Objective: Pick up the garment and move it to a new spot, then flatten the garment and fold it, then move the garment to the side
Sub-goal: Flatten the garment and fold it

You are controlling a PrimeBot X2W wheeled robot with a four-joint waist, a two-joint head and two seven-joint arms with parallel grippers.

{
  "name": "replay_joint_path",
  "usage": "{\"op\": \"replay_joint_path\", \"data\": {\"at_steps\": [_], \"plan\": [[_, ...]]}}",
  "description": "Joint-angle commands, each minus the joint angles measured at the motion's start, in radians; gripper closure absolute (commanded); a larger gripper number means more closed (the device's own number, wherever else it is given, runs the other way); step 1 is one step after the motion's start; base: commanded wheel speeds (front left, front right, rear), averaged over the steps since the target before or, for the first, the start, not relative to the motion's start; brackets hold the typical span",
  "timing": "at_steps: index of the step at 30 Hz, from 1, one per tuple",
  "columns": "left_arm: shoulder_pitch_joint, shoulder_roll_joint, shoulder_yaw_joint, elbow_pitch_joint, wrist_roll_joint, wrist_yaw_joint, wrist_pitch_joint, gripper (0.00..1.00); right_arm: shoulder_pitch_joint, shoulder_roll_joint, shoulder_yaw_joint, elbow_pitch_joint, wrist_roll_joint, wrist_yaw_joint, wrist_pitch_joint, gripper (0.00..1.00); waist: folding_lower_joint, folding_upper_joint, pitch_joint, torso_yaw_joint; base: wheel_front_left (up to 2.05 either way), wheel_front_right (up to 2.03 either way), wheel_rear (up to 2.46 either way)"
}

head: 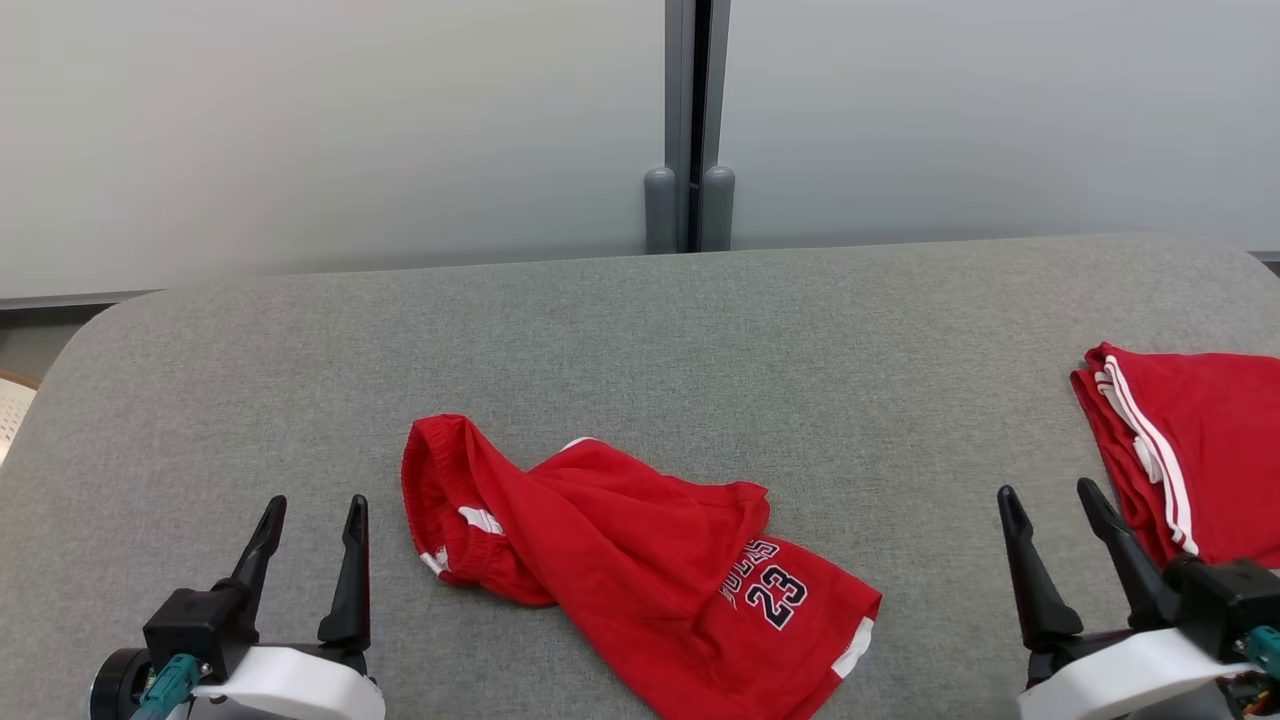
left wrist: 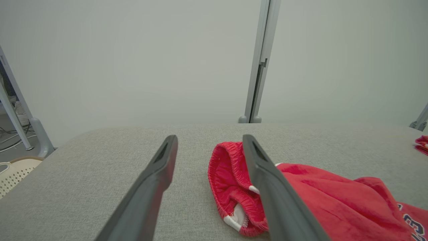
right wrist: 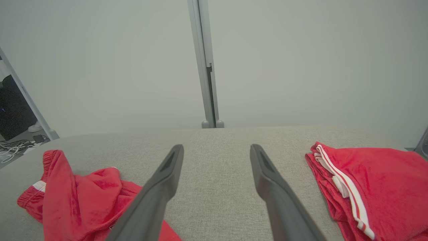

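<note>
- Though it is crumpled rather than spread flat, the garment (head: 620, 560), a pair of red shorts, lies on the near middle of the grey table (head: 700, 340). Its gathered waistband is bunched at the left, and one leg runs toward the near right.
- That leg carries dark lettering and the number 23, with white trim at its hem and more white at the waistband.
- At the near left, the left gripper (head: 316, 502) sits close beside the waistband but apart from it. Its two dark fingers are spread wide, hold nothing and point toward the far edge.
- At the near right, the right gripper (head: 1045, 490) has its fingers equally far apart and is also empty. It sits over bare table between the garment and a folded red cloth (head: 1200, 440).
- This folded red cloth has white stripes along its left edge and lies at the right edge of the table, well apart from the shorts.
- Beyond the far edge stand pale panels (head: 300, 130), joined by a grey post (head: 690, 120).
- Off the table's left corner sits a pale perforated basket (left wrist: 13, 170).
</note>
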Motion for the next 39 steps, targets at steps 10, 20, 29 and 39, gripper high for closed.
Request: {"op": "replay_joint_path", "data": {"at_steps": [10, 20, 29, 39], "plan": [[-0.039, 0.011, -0.010, -0.015, 0.001, 0.001, 0.004, 0.00, -0.023, -0.086, 0.265, 0.045, -0.024, 0.000, 0.045, 0.00, 0.0000, 0.0000, 0.038, 0.019, 0.00, 0.00, 0.00], [-0.135, -0.019, -0.027, -0.021, 0.012, -0.019, -0.002, 0.00, -0.119, -0.213, 0.598, 0.197, 0.027, 0.000, 0.076, 0.00, 0.0000, 0.0000, 0.141, 0.083, 0.00, 0.00, 0.00], [-0.179, -0.045, -0.018, -0.008, 0.029, -0.034, -0.009, 0.00, -0.212, -0.295, 0.758, 0.290, 0.098, -0.001, 0.183, 0.59, 0.0000, 0.0000, 0.202, 0.102, 0.00, 0.00, 0.00], [-0.168, -0.056, 0.014, -0.007, 0.051, -0.048, -0.010, 0.00, -0.249, -0.236, 0.611, 0.210, 0.154, -0.001, 0.069, 1.00, 0.0000, 0.0000, 0.186, 0.080, 0.00, 0.00, 0.00]]}}
